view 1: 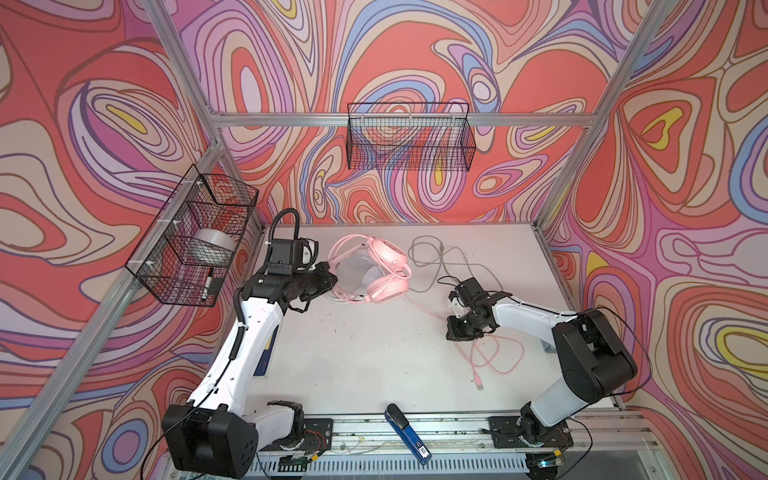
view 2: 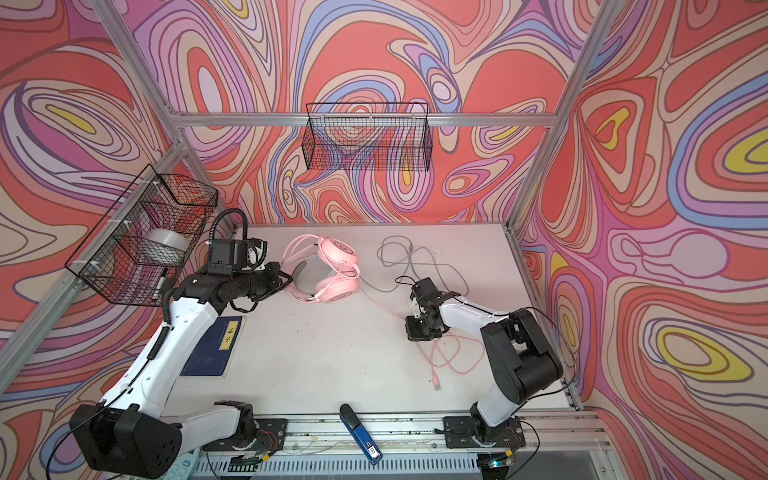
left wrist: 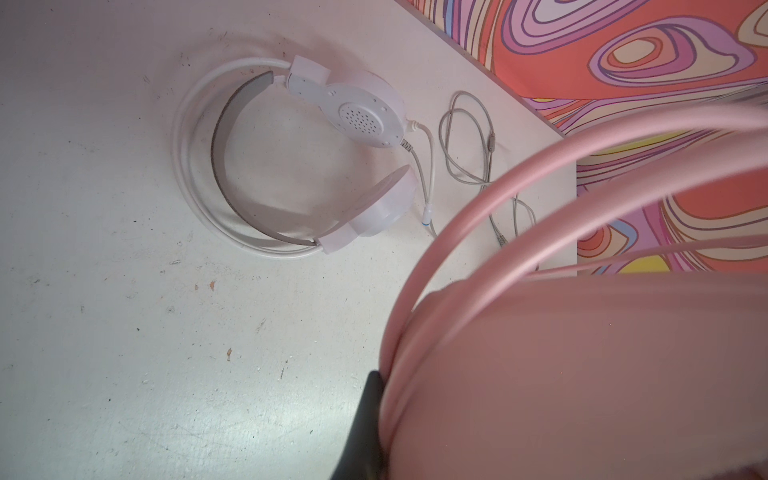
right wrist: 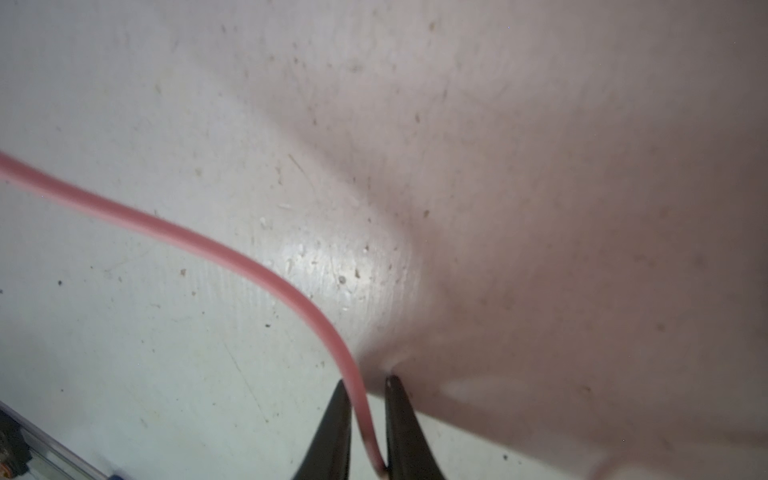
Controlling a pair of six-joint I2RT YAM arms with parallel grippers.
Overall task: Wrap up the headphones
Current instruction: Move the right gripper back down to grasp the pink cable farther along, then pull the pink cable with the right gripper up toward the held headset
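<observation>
While a wire basket (view 1: 166, 286) with a grey roll of tape (view 1: 214, 245) hangs on the left wall, the left gripper (view 1: 329, 280) reaches over the white table (view 1: 353, 357) from the left. It is clamped tight on the double headband of the pink headset (view 1: 388, 255). That headset hangs near the back of the table, held up by its band. Whether its earcups touch the surface cannot be told.

Under it, the white headset (left wrist: 357, 112) lies flat on the table, seen clearly in the left wrist view. Its grey cable (left wrist: 491, 141) sprawls in loose loops just to the right, close to the back edge.

Further right, the right gripper (right wrist: 365, 382) points down at the table. Its two fingers are drawn in close about the pink cable (right wrist: 232, 254), which passes between them and is not yet pinched. In both top views that cable runs from the pink headset to the gripper. The slack beyond it lies in loose loops by the right arm, with the plug end free on the table.
</observation>
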